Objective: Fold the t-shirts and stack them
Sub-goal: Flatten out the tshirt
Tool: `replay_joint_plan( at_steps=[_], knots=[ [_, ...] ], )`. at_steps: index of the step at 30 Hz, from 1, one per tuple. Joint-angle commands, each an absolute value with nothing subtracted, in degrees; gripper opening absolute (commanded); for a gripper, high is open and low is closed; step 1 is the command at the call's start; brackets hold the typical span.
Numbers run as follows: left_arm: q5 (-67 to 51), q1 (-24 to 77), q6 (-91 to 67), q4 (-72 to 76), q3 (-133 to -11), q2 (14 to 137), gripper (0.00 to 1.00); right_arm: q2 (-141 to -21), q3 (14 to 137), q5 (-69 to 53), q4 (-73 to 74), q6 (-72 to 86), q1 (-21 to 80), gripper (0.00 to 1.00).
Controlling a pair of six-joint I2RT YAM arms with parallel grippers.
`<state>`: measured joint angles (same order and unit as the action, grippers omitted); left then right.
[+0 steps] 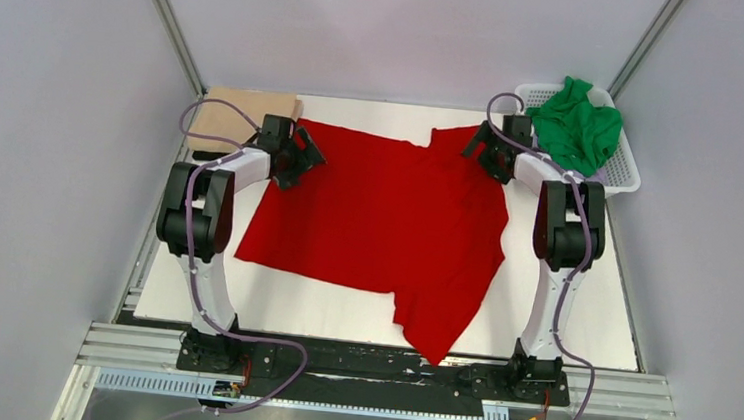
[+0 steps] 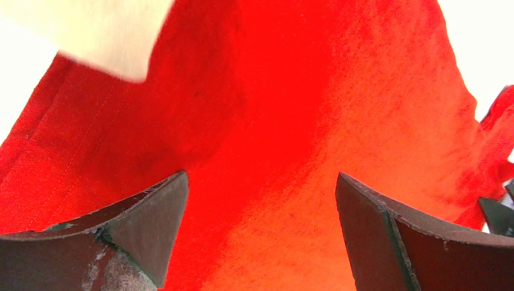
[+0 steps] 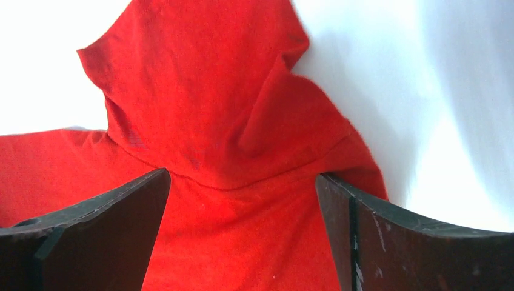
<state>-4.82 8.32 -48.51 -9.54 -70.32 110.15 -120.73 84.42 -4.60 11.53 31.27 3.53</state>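
A bright red t-shirt (image 1: 388, 216) lies spread across the white table, one sleeve hanging toward the near edge. My left gripper (image 1: 299, 159) hovers open over its far-left corner; in the left wrist view red cloth (image 2: 273, 133) fills the space between the spread fingers. My right gripper (image 1: 486, 151) stands open over the shirt's far-right sleeve (image 3: 206, 103), with nothing pinched. A folded tan-beige t-shirt (image 1: 245, 115) lies at the far left. A green t-shirt (image 1: 575, 126) is bunched in the basket.
The white lattice basket (image 1: 627, 175) stands at the far right corner, beside my right arm. Grey walls close in on both sides. The aluminium rail carrying the arm bases runs along the near edge.
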Motion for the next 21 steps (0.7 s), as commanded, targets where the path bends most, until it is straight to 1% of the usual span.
replay_joint_plan(
  at_steps=[1, 5, 10, 15, 21],
  knots=[
    [-2.10, 7.65, -51.46, -12.09, -73.06, 116.01, 1.00, -128.15, 95.20, -1.97, 18.10, 28.08, 2.21, 1.00],
    [-3.42, 8.03, -50.78, -12.40, -73.99, 114.76, 1.00, -130.91, 102.41, -2.21, 21.26, 24.73, 2.41, 1.00],
    [-0.73, 10.72, -46.48, -15.67, -73.54, 105.73, 1.00, -123.75, 99.99, -0.66, 21.44, 21.36, 4.30, 1.00],
    [3.72, 14.35, -44.42, -18.05, -67.76, 93.71, 1.00, -109.04, 88.41, 4.96, 21.43, 22.45, 8.35, 1.00],
    [4.13, 15.86, -43.54, -20.51, -56.88, 79.24, 1.00, -87.42, 64.25, 8.00, 22.08, 32.96, 15.62, 1.00]
  ],
)
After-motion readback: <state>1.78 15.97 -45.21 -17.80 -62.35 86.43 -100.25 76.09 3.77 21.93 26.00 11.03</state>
